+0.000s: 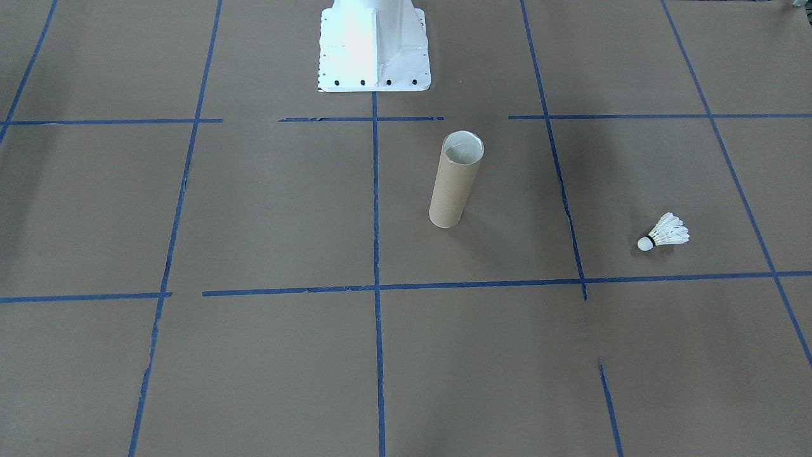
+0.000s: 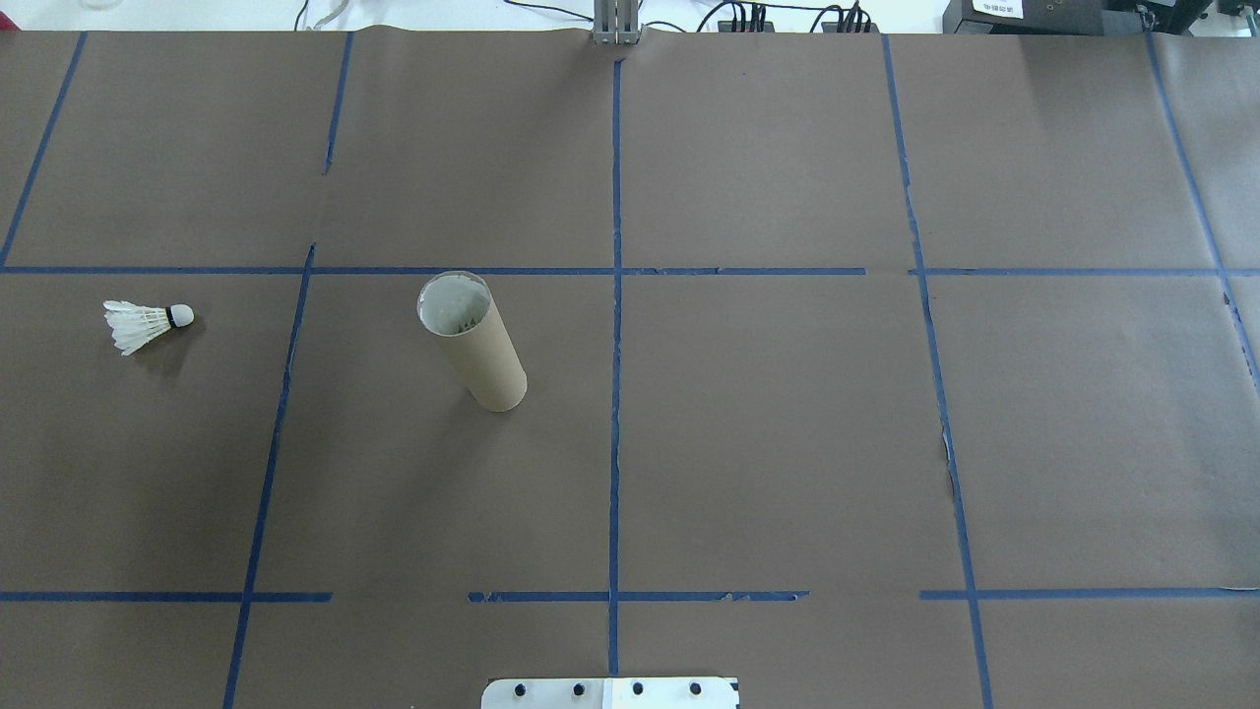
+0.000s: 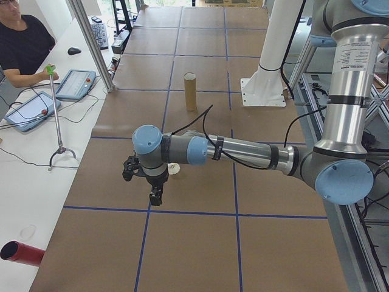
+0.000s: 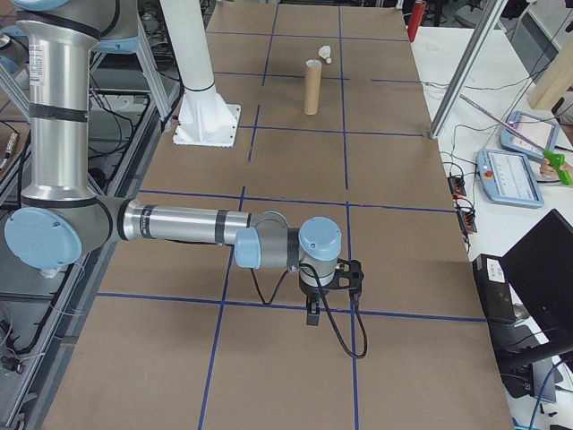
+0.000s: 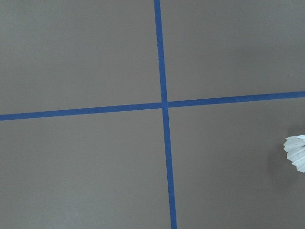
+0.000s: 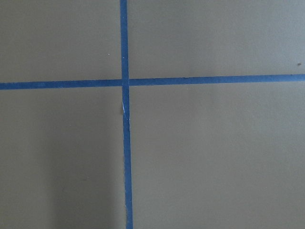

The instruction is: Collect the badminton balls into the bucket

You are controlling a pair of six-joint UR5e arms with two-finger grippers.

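Left gripper (image 3: 155,196): nearest thing in the left side view, left of centre, hanging above the table close to the shuttlecock; it shows only in this side view, so I cannot tell whether its jaws are apart or together.
Right gripper (image 4: 312,312): low centre of the right side view, over bare brown paper and well apart from both task things; again I cannot tell its jaw state.
Shuttlecock (image 2: 146,324): lies on its side at the left edge of the overhead view, cork tip toward the tube, feathers toward the frame edge.
Handling: judged very light and fragile; the feather skirt would crush or splay under a hard pinch. The rounded cork tip, by the dark band, looks like the firm place to take hold.
Tube (image 2: 472,341): stands upright left of centre in the overhead view, mouth open, well apart from the shuttlecock. Thin cardboard and tall, so probably easy to tip if bumped.
Count: one shuttlecock, one tube, two grippers.
Further back: white robot base (image 1: 373,46) at top centre of the front view; a person (image 3: 23,48) at a side desk, upper left of the left side view.
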